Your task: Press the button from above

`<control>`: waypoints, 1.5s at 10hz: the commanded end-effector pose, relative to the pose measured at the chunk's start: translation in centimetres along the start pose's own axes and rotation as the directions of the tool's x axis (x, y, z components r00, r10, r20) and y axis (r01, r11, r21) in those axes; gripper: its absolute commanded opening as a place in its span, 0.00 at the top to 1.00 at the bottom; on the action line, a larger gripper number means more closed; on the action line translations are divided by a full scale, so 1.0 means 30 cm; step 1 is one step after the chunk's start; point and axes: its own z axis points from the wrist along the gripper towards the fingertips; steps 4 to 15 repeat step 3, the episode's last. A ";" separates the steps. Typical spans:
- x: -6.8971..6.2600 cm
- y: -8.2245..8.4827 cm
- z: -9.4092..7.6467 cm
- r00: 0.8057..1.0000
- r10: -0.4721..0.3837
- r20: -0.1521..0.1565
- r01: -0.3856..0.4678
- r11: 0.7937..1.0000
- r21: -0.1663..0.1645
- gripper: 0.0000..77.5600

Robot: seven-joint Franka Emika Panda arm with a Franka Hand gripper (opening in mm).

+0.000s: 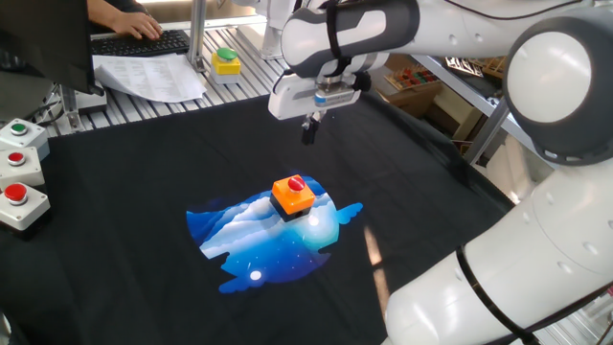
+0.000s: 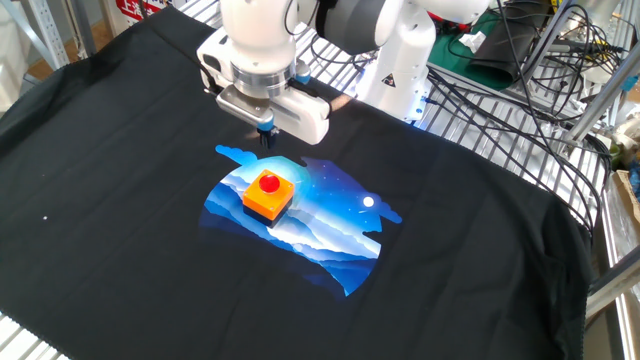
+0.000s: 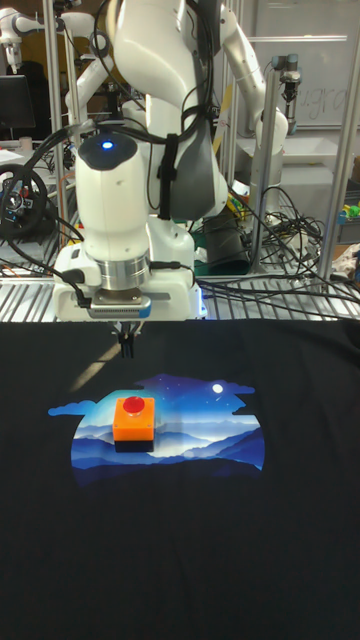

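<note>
Nearest the tall fixed camera, black cloth (image 3: pixel 180 560) covers the table, and printed on it is a blue mountain picture (image 3: pixel 190 440). Taking that print as the landmark: the button (image 3: pixel 132 405), small, round and red, sits on top of an orange box (image 3: pixel 133 425) with a black base, and the box stands upright on the print's left part as the tall view shows it. Nothing touches the button.

Roughly straight above the box hangs the gripper (image 3: pixel 128 343), pointing straight down from the white arm (image 3: pixel 130 200). It is clear of the button, with open air between them; the other fixed view puts the gripper (image 2: pixel 266 137) high up, about directly over the box. Its dark fingers look pressed together into one narrow tip in all three views, and they are closed.

Well beyond the print in one fixed view, pale grey boxes (image 1: pixel 19 177) with red and green buttons sit at the cloth's edge, and a yellow box (image 1: pixel 226 62) with a green button rests on the slatted table behind.
</note>
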 end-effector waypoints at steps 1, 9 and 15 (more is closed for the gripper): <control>-0.008 -0.009 -0.013 1.000 -0.005 -0.002 0.005 1.000 -0.008 1.00; -0.008 -0.009 -0.014 1.000 -0.005 -0.002 0.005 1.000 -0.010 1.00; -0.008 -0.009 -0.014 1.000 -0.005 -0.002 0.005 1.000 -0.010 1.00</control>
